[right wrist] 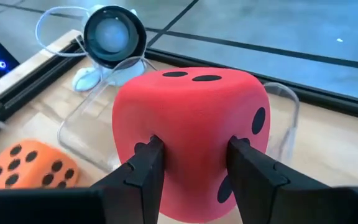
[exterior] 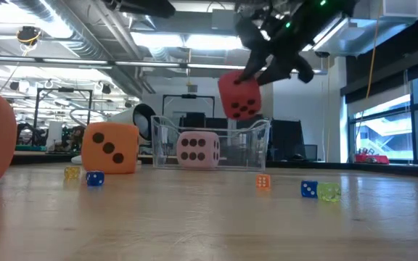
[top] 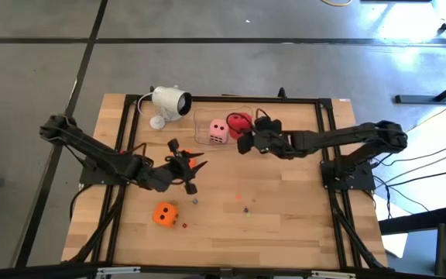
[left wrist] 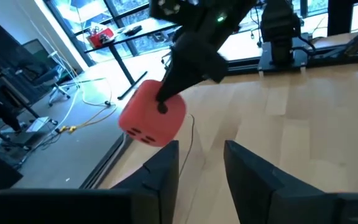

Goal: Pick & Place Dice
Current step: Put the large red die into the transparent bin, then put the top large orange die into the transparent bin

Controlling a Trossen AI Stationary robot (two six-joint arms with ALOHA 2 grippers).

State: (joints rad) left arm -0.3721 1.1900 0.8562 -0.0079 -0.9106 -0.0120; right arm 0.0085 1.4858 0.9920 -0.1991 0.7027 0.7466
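Observation:
My right gripper is shut on a red die with dark pips, held in the air over the right end of a clear container. A pale pink die sits on the container's floor. One orange die rests on the table to the container's left, partly covered in the high view by my left gripper. That gripper hovers above it, open and empty. A second orange die lies near the front edge. My right gripper pinches the red die between its two fingers, on two opposite sides. The fingers come from the table's right, slanting down. The die hangs clear above the container, slightly tilted.
A white camera on a stand sits at the back left, its cable looping beside it. Several tiny coloured dice are scattered over the middle and front of the wooden table. A black frame borders the tabletop.

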